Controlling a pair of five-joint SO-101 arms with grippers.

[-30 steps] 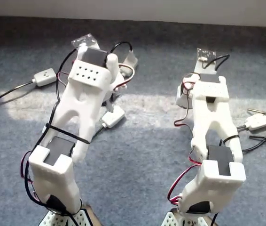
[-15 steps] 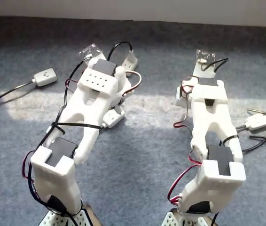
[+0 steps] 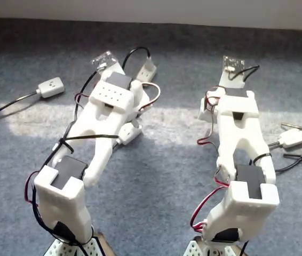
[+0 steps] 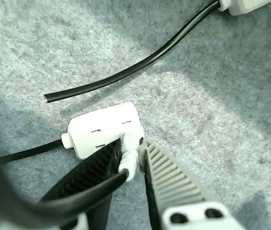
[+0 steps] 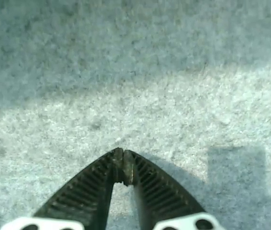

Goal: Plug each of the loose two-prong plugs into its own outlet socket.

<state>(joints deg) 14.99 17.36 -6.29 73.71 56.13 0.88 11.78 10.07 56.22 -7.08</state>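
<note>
left gripper [image 4: 131, 160] clamped tight on small white plug [image 4: 134, 139], butted against end of socket block [image 4: 99, 129], mid-left on carpet [image 4: 212, 120]; seating unclear. right gripper [image 5: 123, 172] closed, empty. far-left socket [image 3: 51, 86] unfilled. right-edge pair [image 3: 299, 138] looks joined.

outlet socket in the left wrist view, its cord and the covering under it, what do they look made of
The outlet socket looks like hard moulded plastic: white, smooth, with a slight sheen and crisp slot edges. Its cord has a smooth black sheath, probably rubber or vinyl. The table covering looks like grey-blue short-pile carpet or felt, fuzzy and matte.
</note>
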